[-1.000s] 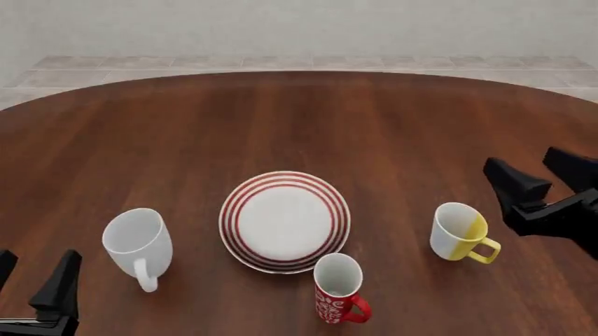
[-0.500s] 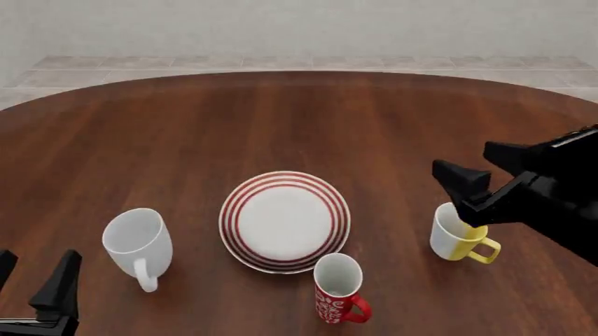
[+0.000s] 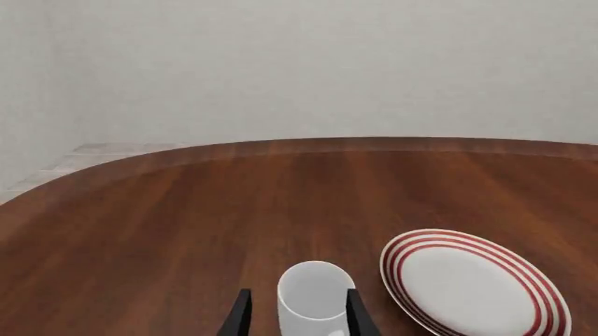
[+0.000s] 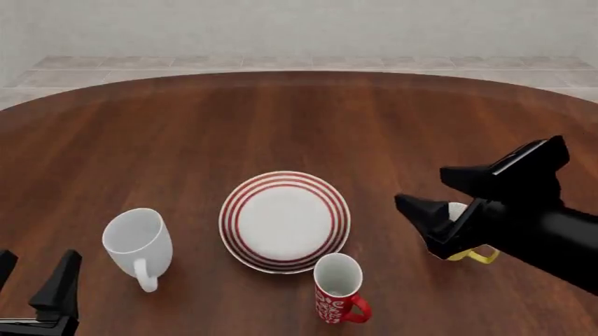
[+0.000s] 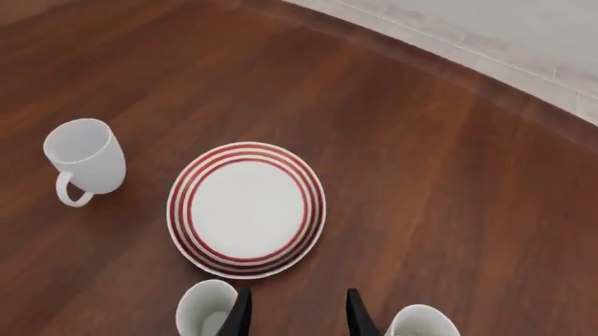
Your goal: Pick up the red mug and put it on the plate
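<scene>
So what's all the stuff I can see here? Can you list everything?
red mug: one, red with white swirls and a white inside, near edge of the table, just in front of the plate
plate: one, white with red rings round the rim, middle of the table
white mug: one, plain white, left of the plate, handle facing the near side
white-and-yellow mug: one, mostly hidden behind the right arm, right of the plate
table: one, dark brown wood, rounded far edge
floor: pale tiles beyond the table
wall: pale grey, at the back
left gripper: black, open, low at the near left corner
right gripper: black, open, above the white-and-yellow mug
</scene>
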{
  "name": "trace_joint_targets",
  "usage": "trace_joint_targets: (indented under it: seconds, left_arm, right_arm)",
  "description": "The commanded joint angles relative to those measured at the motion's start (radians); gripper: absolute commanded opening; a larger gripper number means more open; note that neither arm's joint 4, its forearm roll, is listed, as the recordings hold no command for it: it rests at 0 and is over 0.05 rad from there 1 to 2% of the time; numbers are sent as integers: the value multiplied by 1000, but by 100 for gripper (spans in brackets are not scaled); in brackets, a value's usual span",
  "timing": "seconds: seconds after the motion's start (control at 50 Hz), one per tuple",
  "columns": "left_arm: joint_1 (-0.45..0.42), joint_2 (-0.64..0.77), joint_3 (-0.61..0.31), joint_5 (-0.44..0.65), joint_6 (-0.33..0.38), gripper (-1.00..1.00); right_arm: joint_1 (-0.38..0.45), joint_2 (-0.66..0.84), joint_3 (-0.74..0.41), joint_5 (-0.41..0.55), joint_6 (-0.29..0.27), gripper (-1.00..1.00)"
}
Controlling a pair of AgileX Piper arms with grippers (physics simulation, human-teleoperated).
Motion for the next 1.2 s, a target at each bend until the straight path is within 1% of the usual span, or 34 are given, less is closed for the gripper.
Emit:
trace_joint_targets:
  seconds: [0.02, 0.1, 0.14, 0.2, 0.24, 0.32, 0.38, 0.46, 0.48, 0.52, 0.56, 0.58, 0.62, 0.64, 0.82, 0.92, 0.94, 0.96, 1.1, 1.16, 1.18, 1.2]
  left_arm:
    - [0, 0, 0, 0, 0, 100]
    - [0, 0, 0, 0, 0, 100]
    - [0, 0, 0, 0, 0, 100]
    - [0, 0, 0, 0, 0, 100]
    - [0, 0, 0, 0, 0, 100]
    - [0, 0, 0, 0, 0, 100]
    - [0, 0, 0, 0, 0, 100]
    - [0, 0, 0, 0, 0, 100]
    - [0, 0, 0, 0, 0, 100]
    - [0, 0, 0, 0, 0, 100]
    - [0, 0, 0, 0, 0, 100]
    - [0, 0, 0, 0, 0, 100]
    - [0, 0, 0, 0, 0, 100]
    - [0, 0, 0, 0, 0, 100]
    - [0, 0, 0, 0, 0, 100]
    - [0, 0, 0, 0, 0, 100]
    - [0, 0, 0, 0, 0, 100]
    - [0, 0, 0, 0, 0, 100]
    - [0, 0, 0, 0, 0, 100]
    - [0, 0, 0, 0, 0, 100]
    - [0, 0, 0, 0, 0, 100]
    - [0, 0, 0, 0, 0, 100]
  right_arm:
    - [57, 13, 23, 10, 35, 100]
    - [73, 16, 27, 9, 39, 100]
    - [89, 22, 40, -2, 51, 100]
    - [88, 24, 43, -5, 54, 100]
    - [89, 25, 45, -5, 70, 100]
    - [101, 20, 62, -7, 74, 100]
    - [95, 14, 75, -8, 80, 100]
    - [113, 22, 93, -13, 89, 100]
    - [110, 21, 89, -4, 73, 100]
    - [114, 23, 86, 1, 79, 100]
    - [119, 26, 92, 1, 74, 100]
    - [119, 28, 100, -1, 62, 100]
    - [121, 23, 102, 3, 69, 100]
    - [122, 19, 104, 9, 62, 100]
    - [140, 14, 113, 24, 54, 100]
    - [148, 15, 118, 21, 49, 100]
    - [161, 19, 118, 19, 50, 100]
    - [157, 15, 121, 19, 38, 100]
    - [183, 25, 133, 9, 43, 100]
    - [177, 19, 145, 1, 31, 100]
    - [171, 19, 154, -2, 8, 100]
    - [170, 15, 157, -4, 5, 100]
